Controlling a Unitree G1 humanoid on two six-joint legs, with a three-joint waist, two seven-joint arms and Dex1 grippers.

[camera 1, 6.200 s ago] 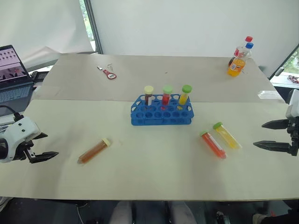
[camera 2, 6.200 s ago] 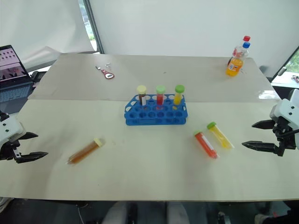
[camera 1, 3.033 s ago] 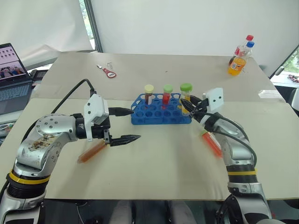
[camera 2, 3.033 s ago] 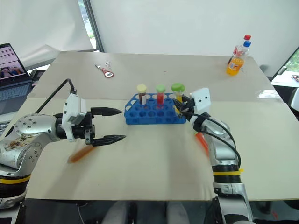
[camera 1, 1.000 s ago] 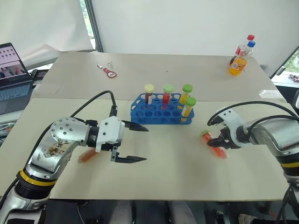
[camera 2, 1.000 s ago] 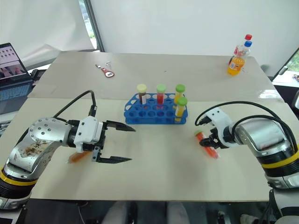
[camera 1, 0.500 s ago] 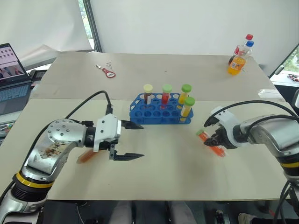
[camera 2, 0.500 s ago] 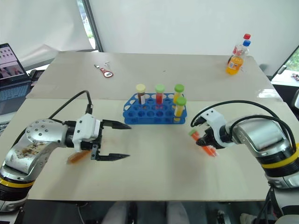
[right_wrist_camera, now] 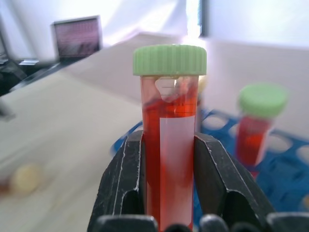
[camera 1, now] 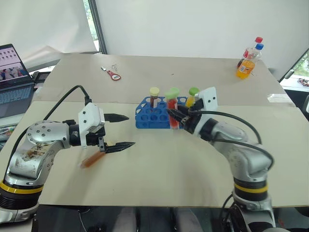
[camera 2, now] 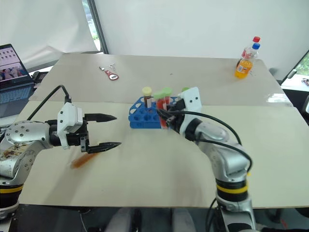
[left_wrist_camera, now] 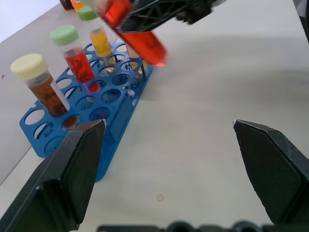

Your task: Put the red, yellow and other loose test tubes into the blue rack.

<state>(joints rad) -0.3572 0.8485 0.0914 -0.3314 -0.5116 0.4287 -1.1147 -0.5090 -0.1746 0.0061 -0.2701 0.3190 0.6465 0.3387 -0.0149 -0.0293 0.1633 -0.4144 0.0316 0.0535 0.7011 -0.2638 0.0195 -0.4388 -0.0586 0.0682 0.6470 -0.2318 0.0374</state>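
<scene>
**Head views.** The blue rack (camera 1: 161,116) stands at the table's centre with capped tubes upright along its far row. The right gripper (camera 1: 175,117) is clamped on the red test tube (camera 1: 172,108), green cap up, held over the rack's front edge at about 6 o'clock from the standing red tube; it is not yet seated in a hole. The brown-orange test tube (camera 1: 92,159) lies flat on the table at roughly 8 o'clock from the rack, well apart from it. The left gripper (camera 1: 118,131) hovers near that tube with its fingers spread wide, holding nothing. I cannot pick out the yellow loose tube from here; the right arm covers that end of the rack.

**Left wrist view.** The rack holds a brown tube (left_wrist_camera: 41,84), a red one and a yellow one in a row; the carried red tube hangs tilted by the rack's far end.

**Right wrist view.** Both black fingers (right_wrist_camera: 120,174) press the red tube's sides below its cap.

**Progress, as I judge it.** One loose tube is on its way in, the brown-orange one is untouched, so roughly the middle of the job.
</scene>
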